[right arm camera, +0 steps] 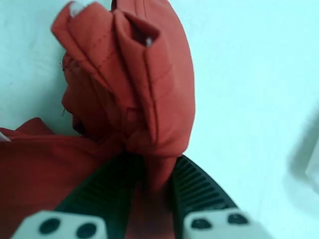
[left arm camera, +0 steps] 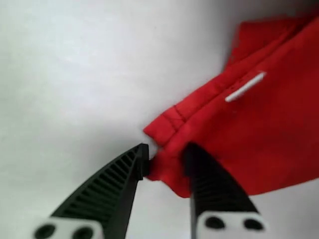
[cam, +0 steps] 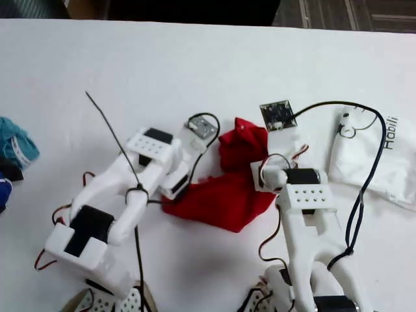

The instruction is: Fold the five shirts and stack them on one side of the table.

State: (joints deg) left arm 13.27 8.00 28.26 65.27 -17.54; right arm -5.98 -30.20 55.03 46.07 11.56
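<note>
A crumpled red shirt (cam: 227, 192) lies mid-table between my two arms. In the high view my left gripper (cam: 187, 170) is at the shirt's left edge. The left wrist view has the left gripper (left arm camera: 167, 162) pinching a hemmed corner of the red shirt (left arm camera: 259, 124), black fingers (left arm camera: 119, 184) on either side of the cloth. My right gripper (cam: 263, 170) sits at the shirt's right side. Up close, the right gripper (right arm camera: 152, 181) is shut on a bunched fold of the red shirt (right arm camera: 134, 84), which rises in a lump in front of it.
A white shirt (cam: 380, 159) lies flat at the right of the white table (cam: 195, 65). At the left edge are a teal shirt (cam: 16, 146) and dark blue cloth (cam: 5, 188). Cables trail from both arms.
</note>
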